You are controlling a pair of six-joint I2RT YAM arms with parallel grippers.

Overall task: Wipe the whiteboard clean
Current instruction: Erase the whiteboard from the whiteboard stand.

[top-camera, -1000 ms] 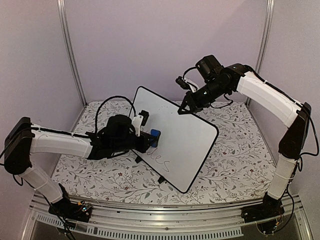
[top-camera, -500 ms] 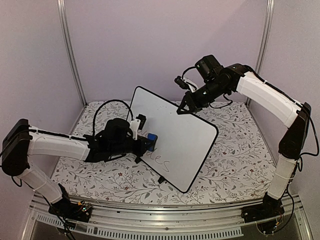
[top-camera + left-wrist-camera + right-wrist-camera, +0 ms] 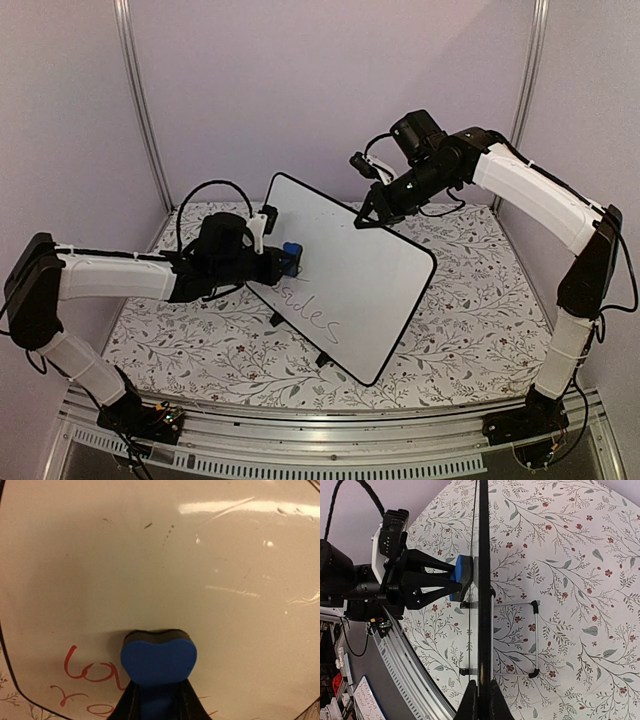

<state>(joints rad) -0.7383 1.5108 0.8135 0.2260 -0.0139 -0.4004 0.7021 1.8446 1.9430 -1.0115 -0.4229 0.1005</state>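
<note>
My left gripper (image 3: 159,702) pinches the blue eraser (image 3: 158,661) against the whiteboard (image 3: 375,275). Only my right wrist view shows the wire stand (image 3: 515,603) behind it, with the right gripper (image 3: 481,700) clamped on the rim.

- I am holding my left arm (image 3: 110,280) low, stretched in from the left, with the forearm nearly level and the wrist pointing right.
- My left gripper (image 3: 287,256) is clamping the eraser (image 3: 158,661) between its fingers and pressing it flat against the board (image 3: 350,290).
- I am arching my right arm (image 3: 530,195) high, with the forearm angling down and leftward.
- My right gripper (image 3: 370,216) is pinching the board's top edge, jaws closed on the rim.
</note>
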